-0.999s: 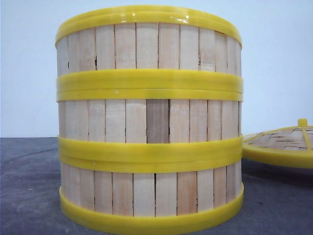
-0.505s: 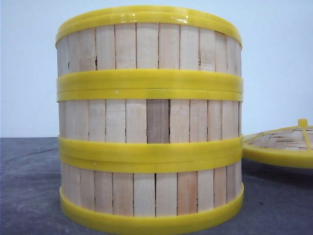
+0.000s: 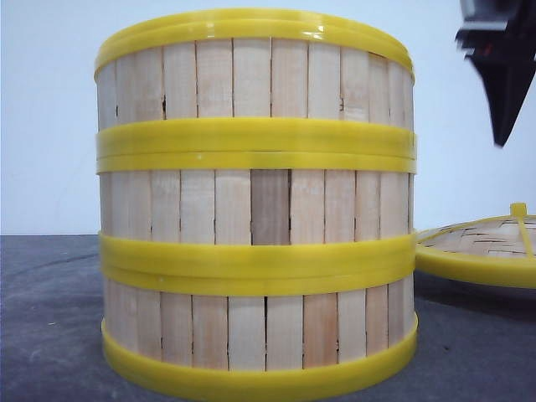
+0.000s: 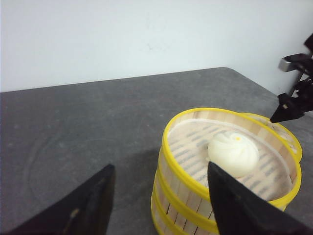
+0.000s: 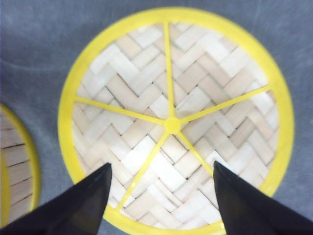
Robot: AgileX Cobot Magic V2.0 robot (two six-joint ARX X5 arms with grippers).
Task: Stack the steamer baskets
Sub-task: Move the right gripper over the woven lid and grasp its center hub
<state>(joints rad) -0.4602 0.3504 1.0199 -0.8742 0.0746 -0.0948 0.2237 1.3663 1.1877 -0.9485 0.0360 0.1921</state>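
Where the dark grey table met the plain white wall, nothing else marked the room; the surface was matte, with faint circular scuffing visible from the left wrist view.

Three steamer baskets stood stacked as one column near the front of the table, yellow rims meeting between the tiers, one slat in the middle tier darker than its neighbours. The top basket held a single white bun with a small yellow dot at its crown, resting on the slatted floor. The lower two baskets' contents could not be seen.

A woven lid lay flat on the table just right of the stack, apart from it, with yellow rim, yellow spokes and a central knob.

From the front, only the stack's side and the lid's edge showed; the bun appeared only from the left wrist camera. The right wrist camera looked straight down on the lid, with a sliver of the stack at the frame edge.

The left gripper hovered beside the stack, fingers spread wide, holding nothing. The right gripper hung above the lid, fingers likewise wide apart and empty; its dark tip showed in the front view's upper right.
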